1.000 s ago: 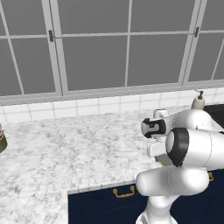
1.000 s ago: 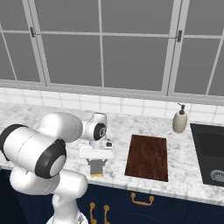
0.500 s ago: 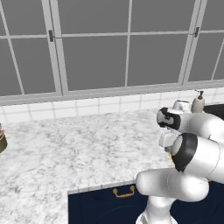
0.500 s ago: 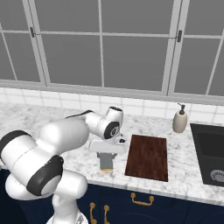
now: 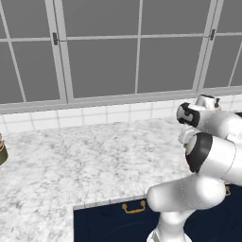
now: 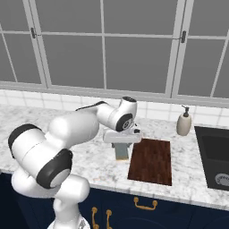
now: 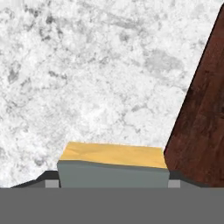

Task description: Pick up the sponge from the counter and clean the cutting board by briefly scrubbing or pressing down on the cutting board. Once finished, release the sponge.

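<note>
Since the earlier frames the arm has been swung rightward along the counter [image 6: 188,188], so that the gripper [image 6: 121,151] is now carried close beside the left edge of the cutting board [image 6: 152,161] rather than well to its left. In the right base view the sponge [image 6: 121,152] is seen clamped between the fingers, hanging below the hand just above the marble, near the board's far-left corner but not yet over the wood. From the hand view the sponge [image 7: 113,168] is seen with its grey-green layer and yellow-orange layer both exposed, and the board [image 7: 201,127] is found to the right, apart from it. The block appears to be held by its sides with a broad face turned downward, presumably so that this face can be pressed flat on the wood. The carrying step is judged to be nearly finished; a short further shift to the right and a lowering would be needed before any scrubbing. A cream soap dispenser [image 6: 183,123] and a black sink [image 6: 214,156] are set beyond the board's right side, clear of the path.
</note>
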Controlling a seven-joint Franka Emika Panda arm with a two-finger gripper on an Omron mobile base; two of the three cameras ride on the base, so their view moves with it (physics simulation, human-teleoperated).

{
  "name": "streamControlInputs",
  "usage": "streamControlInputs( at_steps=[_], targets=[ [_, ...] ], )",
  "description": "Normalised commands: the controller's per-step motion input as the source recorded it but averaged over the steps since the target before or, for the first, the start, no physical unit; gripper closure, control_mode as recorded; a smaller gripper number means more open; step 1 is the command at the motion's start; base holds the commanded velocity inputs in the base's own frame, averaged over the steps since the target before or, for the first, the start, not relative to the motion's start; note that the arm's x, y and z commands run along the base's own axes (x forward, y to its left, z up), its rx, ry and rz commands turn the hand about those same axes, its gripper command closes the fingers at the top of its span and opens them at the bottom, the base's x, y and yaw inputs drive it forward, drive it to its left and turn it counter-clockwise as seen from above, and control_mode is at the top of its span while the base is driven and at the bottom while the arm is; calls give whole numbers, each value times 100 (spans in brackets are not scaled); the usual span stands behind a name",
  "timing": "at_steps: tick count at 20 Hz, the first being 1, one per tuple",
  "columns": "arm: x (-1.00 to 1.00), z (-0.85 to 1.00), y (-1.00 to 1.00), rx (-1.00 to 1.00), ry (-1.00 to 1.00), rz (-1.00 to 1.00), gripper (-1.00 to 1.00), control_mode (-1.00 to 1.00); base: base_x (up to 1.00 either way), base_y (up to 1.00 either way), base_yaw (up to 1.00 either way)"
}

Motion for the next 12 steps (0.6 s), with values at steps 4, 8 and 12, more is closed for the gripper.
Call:
streamControlInputs(
  at_steps=[4,8,12],
  targets=[
    [87,-10,-63,0,1,2,100,-100,0,0,0],
    [24,-20,-69,0,-4,1,100,-100,0,0,0],
    [16,-13,-34,0,-15,0,100,-100,0,0,0]
  ],
)
